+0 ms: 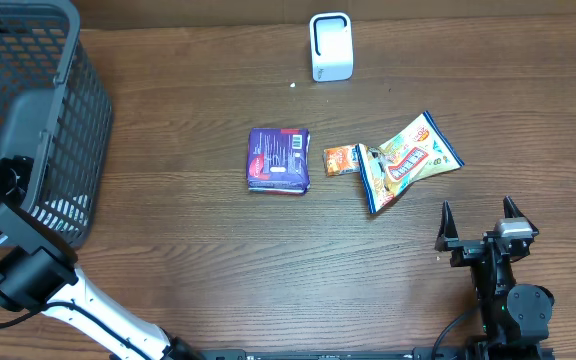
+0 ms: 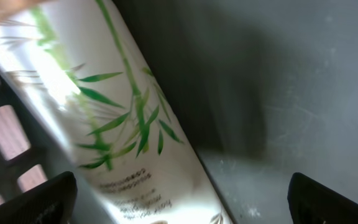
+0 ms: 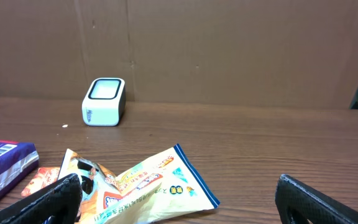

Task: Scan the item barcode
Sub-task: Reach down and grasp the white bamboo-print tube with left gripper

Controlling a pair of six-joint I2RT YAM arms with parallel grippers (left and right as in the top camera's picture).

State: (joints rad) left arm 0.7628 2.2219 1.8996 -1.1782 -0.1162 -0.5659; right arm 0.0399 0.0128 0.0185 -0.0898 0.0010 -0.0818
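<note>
While our left gripper hangs fingers spread over a bamboo-print tube inside the basket, well left of the scanner, our right gripper sits spread and empty, with the snack bag, orange sachet and purple pack between it and the scanner.

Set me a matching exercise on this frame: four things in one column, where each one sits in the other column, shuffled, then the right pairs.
Things
1. scanner
2. purple packet
3. snack bag
4. basket

Places
A. at the far left edge of the table
B. nearest the right gripper, just right of the small orange packet
C. standing alone at the back
D. in the middle, left of the small orange packet

Pairs: 1-C, 2-D, 3-B, 4-A
</note>
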